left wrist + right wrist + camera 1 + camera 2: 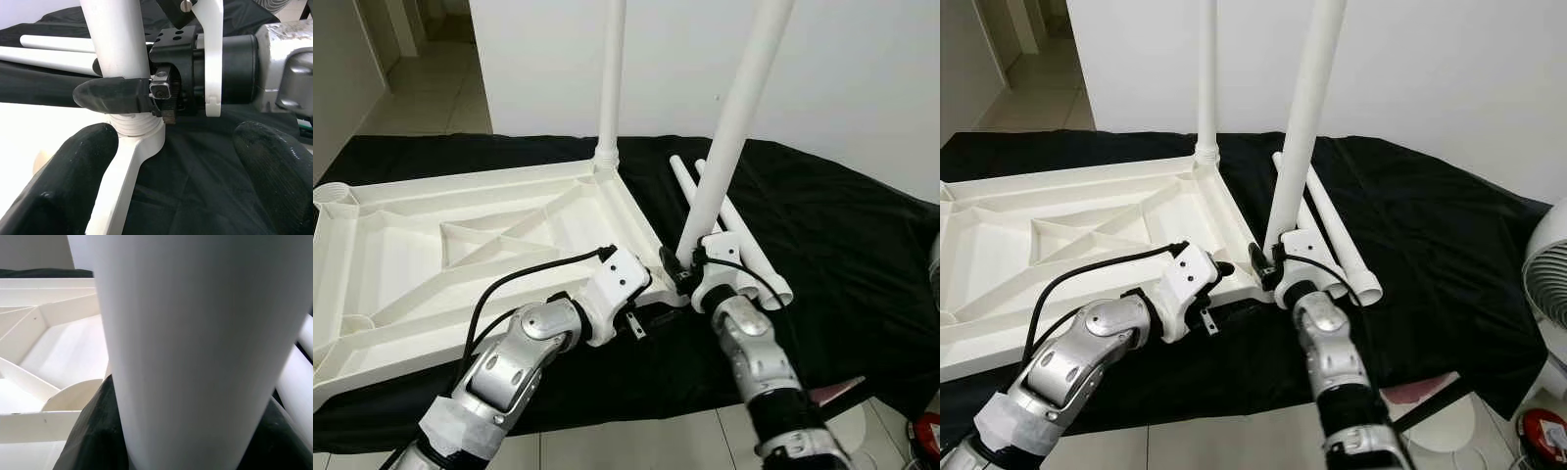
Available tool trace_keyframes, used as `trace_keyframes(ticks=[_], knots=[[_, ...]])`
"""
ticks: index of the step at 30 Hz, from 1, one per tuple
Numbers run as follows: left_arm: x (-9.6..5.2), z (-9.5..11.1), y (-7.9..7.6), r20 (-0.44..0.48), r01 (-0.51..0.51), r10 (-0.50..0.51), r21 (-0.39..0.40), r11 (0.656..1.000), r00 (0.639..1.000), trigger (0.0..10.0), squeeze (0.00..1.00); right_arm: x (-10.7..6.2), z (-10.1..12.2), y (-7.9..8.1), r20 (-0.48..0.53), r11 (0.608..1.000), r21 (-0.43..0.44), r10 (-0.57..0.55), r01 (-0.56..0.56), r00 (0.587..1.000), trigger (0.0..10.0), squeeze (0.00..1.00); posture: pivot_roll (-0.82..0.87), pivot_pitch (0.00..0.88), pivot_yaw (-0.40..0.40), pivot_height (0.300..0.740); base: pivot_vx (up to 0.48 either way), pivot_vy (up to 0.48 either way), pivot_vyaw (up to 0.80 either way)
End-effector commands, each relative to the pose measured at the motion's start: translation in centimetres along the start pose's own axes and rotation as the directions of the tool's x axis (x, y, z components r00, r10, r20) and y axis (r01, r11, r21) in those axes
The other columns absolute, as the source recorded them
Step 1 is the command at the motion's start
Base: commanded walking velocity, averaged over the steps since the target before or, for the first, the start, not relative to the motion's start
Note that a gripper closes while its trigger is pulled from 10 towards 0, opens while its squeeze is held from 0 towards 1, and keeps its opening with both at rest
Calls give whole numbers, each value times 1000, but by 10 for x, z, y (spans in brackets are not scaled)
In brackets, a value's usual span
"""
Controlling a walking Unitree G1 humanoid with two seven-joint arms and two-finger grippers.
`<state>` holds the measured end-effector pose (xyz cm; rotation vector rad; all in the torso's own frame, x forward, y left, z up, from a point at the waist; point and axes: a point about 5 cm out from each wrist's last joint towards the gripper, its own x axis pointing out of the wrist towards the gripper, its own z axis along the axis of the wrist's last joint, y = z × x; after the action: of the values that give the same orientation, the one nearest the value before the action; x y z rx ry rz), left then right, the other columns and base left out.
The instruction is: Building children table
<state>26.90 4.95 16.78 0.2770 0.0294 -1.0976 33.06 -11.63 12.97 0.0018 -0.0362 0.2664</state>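
The white table top (372, 255) lies upside down on a black cloth (842, 245). One white leg (612, 78) stands upright in its far right corner. At the near right corner a second leg (739, 108) leans slightly, its foot at the threaded socket (137, 129). My right gripper (683, 266) is shut on this leg just above the socket, one black finger (112, 95) wrapped across it. My left gripper (173, 152) is open beside the same corner, with its fingers (73, 181) spread on either side of the socket and touching nothing. Two loose legs (1342, 230) lie on the cloth to the right.
A white wall rises close behind the cloth. A white fan (1549, 274) stands at the right edge, with a red object (1542, 431) on the tiled floor below it. A hallway opens at the back left.
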Motion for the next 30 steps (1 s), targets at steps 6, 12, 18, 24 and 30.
trace_keyframes(ticks=[6,12,18,24,30], knots=[[1,-3,1,-9,-17,17,1,1000,1000,10000,0,-12,-13,13,-55,976,105,-184,189,981,10000,0,51,12,-76,740,0,0,0],[2,-3,1,-7,-16,16,2,1000,1000,10000,0,-13,-4,14,-20,977,126,-172,173,985,10000,1000,50,10,-76,740,0,0,0],[2,-2,5,-10,-35,35,7,999,999,10000,0,-18,6,6,52,981,124,-157,150,986,10000,1000,50,10,-77,740,0,0,0],[0,-6,8,-35,-55,55,2,998,998,10000,0,-29,7,5,80,991,105,-91,82,993,10000,455,42,23,-67,740,0,0,0],[-2,-26,21,-153,-150,144,-31,988,978,10000,0,-44,18,-12,152,988,99,-129,115,980,10000,0,34,37,-65,740,0,0,0]])
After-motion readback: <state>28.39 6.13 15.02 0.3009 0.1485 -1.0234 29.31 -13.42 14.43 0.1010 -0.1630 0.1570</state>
